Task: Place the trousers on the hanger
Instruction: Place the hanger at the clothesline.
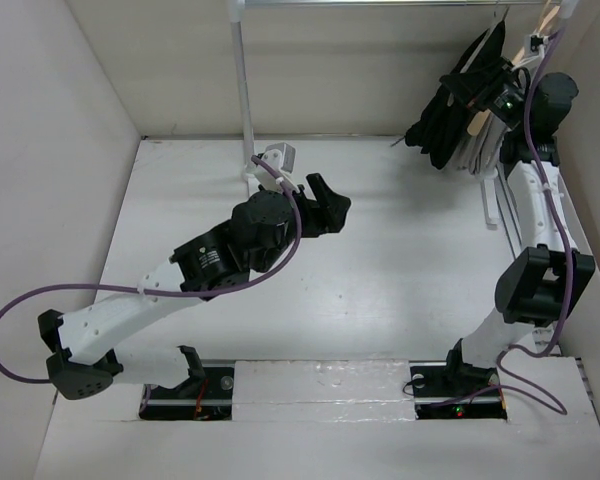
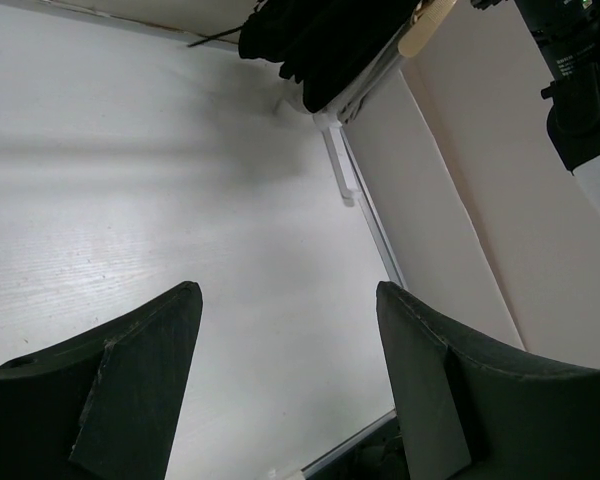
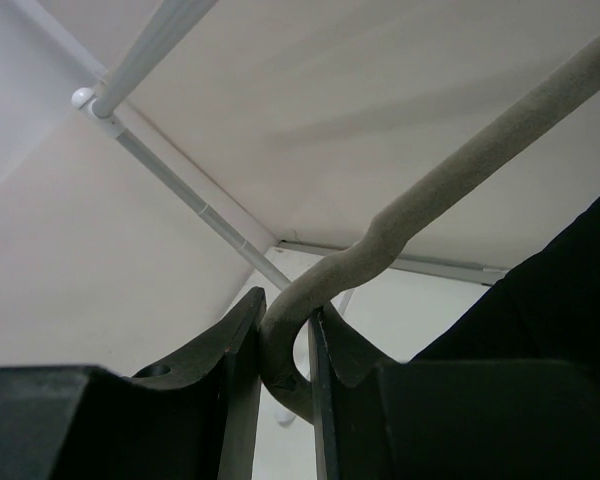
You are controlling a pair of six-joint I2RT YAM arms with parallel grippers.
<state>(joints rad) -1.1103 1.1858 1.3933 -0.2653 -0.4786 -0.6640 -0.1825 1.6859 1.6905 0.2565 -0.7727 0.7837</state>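
The black trousers [image 1: 445, 115] hang in a bunch at the far right, below the rail, and also show in the left wrist view [image 2: 315, 40] and as dark cloth in the right wrist view [image 3: 570, 290]. The grey wire hanger [image 3: 430, 200] runs up from between my right fingers. My right gripper [image 3: 285, 335] is shut on its curved end; in the top view it [image 1: 495, 90] is raised beside the trousers. My left gripper [image 1: 332, 205] hovers over the table's middle, open and empty, with bare tabletop between its fingers [image 2: 285, 300].
A pale wooden hanger [image 1: 478, 118] with grey cloth [image 1: 477, 152] hangs against the trousers. A white clothes rail [image 1: 380, 3] crosses the back on a pole [image 1: 244, 90]. The rack's foot [image 2: 340, 170] lies along the right wall. White walls enclose the table [image 1: 380, 270].
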